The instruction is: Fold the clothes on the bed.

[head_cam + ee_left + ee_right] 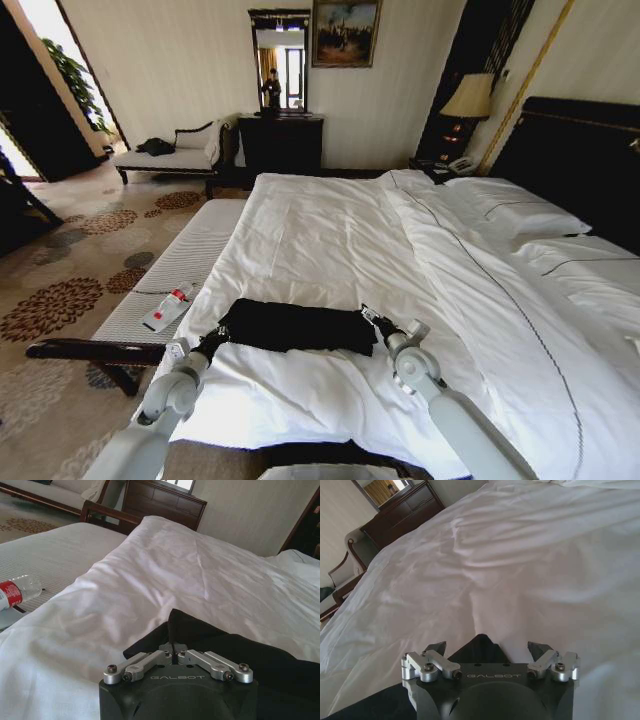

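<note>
"GALBOT" is stamped on both wrist housings. One bottle (167, 306) with a red label, its print too small to read, lies on the bench (185, 262) beside the bed (330, 240). One black shirt (298, 326) lies folded into a wide band across the near part of the white duvet (340, 230); no lettering shows on it. Two arms reach in, one at each end of the band. The left gripper (174, 650) is at the shirt's left end, its fingers (150, 659) drawn together with a ridge of black cloth pinched between them. The right gripper (490, 652) is at the right end, fingers (437, 649) spread apart, a corner of the shirt lying between them untouched. Two pillows (525, 215) lie at the dark headboard (580, 160).
</note>
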